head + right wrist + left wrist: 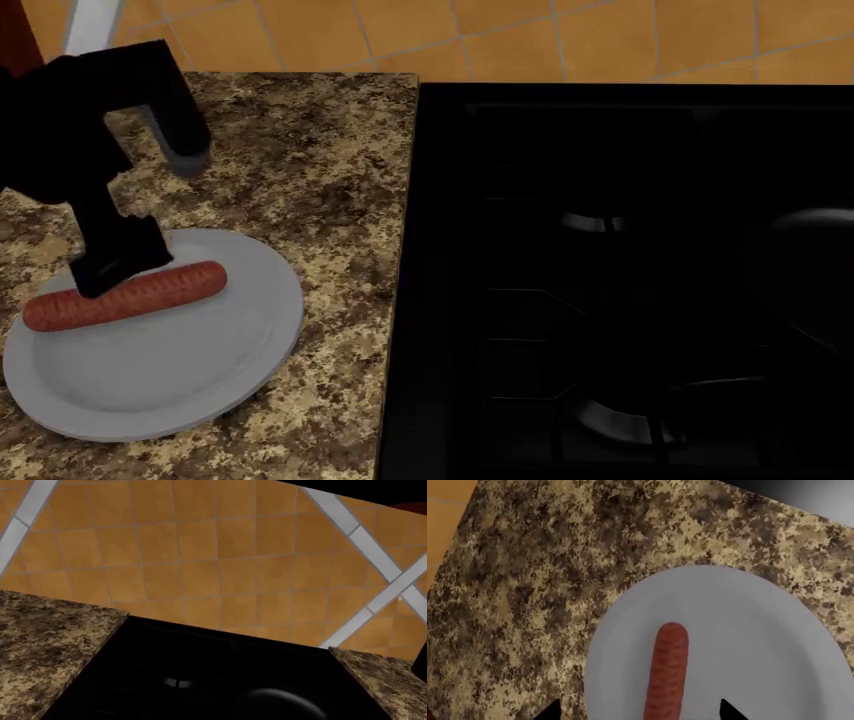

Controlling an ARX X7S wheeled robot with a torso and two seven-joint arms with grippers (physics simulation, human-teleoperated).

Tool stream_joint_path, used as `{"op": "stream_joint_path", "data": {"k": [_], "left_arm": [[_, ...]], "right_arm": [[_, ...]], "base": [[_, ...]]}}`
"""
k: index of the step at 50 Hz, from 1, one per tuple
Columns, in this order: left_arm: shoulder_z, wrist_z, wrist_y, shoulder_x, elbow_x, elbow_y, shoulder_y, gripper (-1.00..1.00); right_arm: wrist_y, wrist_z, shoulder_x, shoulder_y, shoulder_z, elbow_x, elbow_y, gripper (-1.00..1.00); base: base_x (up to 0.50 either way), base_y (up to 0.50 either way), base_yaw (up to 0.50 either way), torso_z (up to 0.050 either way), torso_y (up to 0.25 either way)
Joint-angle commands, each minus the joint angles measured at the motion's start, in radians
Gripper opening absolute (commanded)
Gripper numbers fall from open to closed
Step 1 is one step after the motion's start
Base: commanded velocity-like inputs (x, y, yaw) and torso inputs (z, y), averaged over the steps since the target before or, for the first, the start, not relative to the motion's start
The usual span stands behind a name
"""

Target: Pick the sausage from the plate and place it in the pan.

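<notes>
The reddish-brown sausage (667, 672) lies on the pale grey-white plate (754, 645) on a speckled counter. In the head view the sausage (127, 297) lies across the far part of the plate (160, 375) at the lower left. My left gripper (640, 713) is open, with one black fingertip on each side of the sausage and not touching it. In the head view it (114, 262) hangs just over the sausage's far side. The black pan is hard to tell from the dark stove; only a faint rounded shape (807, 250) shows at the right. My right gripper is out of view.
The granite counter (320, 180) holds the plate. A black stove top (601, 290) with burner grates fills the right of the head view and shows in the right wrist view (200, 675). Orange tiles (534, 40) lie beyond.
</notes>
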Motion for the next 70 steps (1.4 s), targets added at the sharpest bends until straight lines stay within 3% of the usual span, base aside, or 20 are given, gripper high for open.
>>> {"op": "stream_joint_path", "data": {"k": [1, 12, 26, 70], "left_arm": [[-0.030, 0.007, 0.078, 0.072, 0.103, -0.122, 0.022, 1.00], [-0.095, 0.023, 0.081, 0.087, 0.177, -0.122, 0.070, 1.00], [-0.138, 0.047, 0.054, 0.085, 0.223, -0.122, 0.107, 1.00], [-0.102, 0.022, 0.041, 0.089, 0.251, -0.122, 0.165, 1.00]], "right_arm": [[-0.032, -0.043, -0.008, -0.042, 0.023, -0.040, -0.008, 1.00], [-0.078, -0.092, -0.007, -0.074, -0.015, -0.113, -0.004, 1.00], [-0.067, -0.049, -0.001, -0.055, -0.031, -0.067, 0.001, 1.00], [-0.138, -0.085, 0.002, -0.067, -0.175, -0.183, 0.050, 1.00]], "base": [[0.00, 0.00, 0.00, 0.000, 0.000], [0.00, 0.00, 0.00, 0.000, 0.000], [0.00, 0.00, 0.00, 0.000, 0.000], [0.00, 0.00, 0.00, 0.000, 0.000]]}}
